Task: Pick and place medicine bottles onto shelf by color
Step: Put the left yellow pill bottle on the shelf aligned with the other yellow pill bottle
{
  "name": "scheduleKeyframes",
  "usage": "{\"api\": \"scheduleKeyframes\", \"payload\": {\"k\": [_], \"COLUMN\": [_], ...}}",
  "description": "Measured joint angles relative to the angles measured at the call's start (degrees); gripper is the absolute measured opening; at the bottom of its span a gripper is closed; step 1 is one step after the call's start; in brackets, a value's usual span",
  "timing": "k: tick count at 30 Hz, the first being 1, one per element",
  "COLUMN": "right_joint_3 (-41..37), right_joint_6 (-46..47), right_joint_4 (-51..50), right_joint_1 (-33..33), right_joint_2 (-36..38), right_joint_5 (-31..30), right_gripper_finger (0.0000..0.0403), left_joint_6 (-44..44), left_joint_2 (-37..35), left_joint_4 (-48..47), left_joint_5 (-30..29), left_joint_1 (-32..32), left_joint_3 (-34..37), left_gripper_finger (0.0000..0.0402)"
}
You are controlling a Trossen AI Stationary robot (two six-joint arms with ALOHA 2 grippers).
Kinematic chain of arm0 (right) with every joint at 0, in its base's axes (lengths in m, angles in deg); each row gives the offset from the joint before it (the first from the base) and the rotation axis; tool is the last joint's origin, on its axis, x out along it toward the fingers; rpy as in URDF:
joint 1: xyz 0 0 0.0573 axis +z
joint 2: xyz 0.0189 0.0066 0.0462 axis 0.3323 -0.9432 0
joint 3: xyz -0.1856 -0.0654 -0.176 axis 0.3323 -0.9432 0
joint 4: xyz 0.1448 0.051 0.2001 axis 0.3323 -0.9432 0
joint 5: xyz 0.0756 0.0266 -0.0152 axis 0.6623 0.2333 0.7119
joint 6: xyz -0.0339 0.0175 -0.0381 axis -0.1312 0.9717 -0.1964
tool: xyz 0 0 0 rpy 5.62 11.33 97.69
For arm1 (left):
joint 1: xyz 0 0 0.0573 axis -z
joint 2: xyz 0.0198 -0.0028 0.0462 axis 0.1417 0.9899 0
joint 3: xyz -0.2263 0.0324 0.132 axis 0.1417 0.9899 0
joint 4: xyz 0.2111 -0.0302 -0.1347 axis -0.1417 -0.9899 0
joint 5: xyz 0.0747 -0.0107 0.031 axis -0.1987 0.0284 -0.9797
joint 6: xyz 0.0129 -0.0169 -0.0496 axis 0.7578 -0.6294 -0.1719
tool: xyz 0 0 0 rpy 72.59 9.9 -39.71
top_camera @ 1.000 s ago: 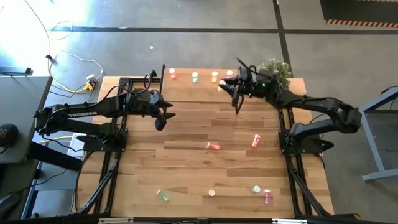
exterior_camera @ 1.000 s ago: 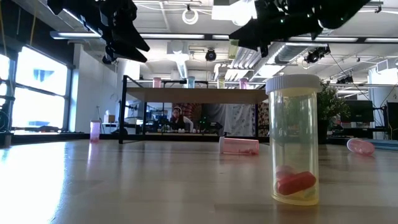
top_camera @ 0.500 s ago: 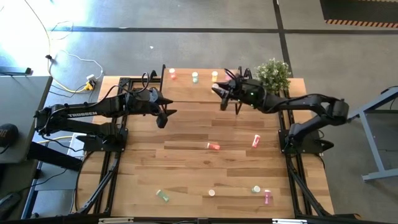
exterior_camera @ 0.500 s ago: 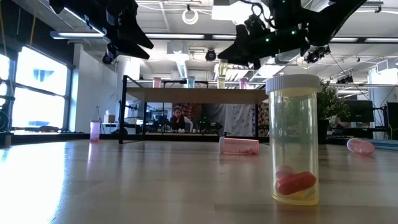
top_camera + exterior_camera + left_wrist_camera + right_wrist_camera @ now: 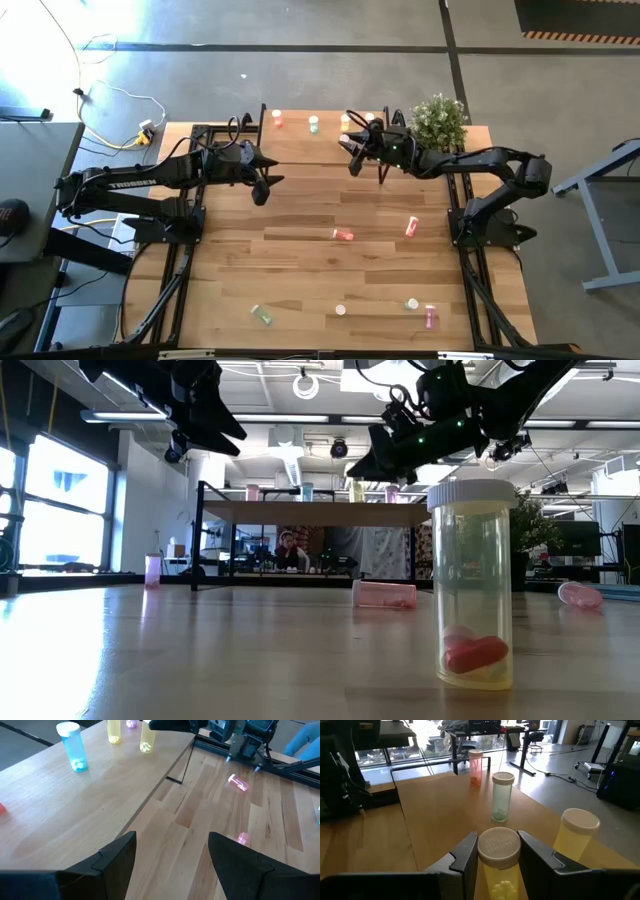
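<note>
The right pincer grips a yellow bottle upright over the shelf, near a red bottle, a green bottle and another yellow bottle standing there. The left pincer hangs spread wide above the shelf's front edge.

We took shelf as landmark: it stood at table's far edge. Four bottles stood in row along shelf's back; plant sat just right of shelf. Right gripper held fifth bottle over shelf's right part. Left gripper hung over shelf's front edge, left part. Six bottles lay scattered before shelf.
</note>
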Motion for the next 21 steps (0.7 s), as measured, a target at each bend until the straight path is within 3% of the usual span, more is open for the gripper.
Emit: {"api": "scheduleKeyframes", "payload": {"k": [21], "right_joint_3": [0.0], "right_joint_6": [0.98], "right_joint_4": [-1.32], "right_joint_1": [0.02], "right_joint_2": [0.0], "right_joint_5": [-1.55], "right_gripper_finger": [0.0118], "left_joint_6": [0.06], "left_joint_2": [0.0], "left_joint_4": [-0.03], "left_joint_5": [-0.04], "left_joint_1": [0.0], "left_joint_3": [0.0], "left_gripper_finger": [0.0239]}}
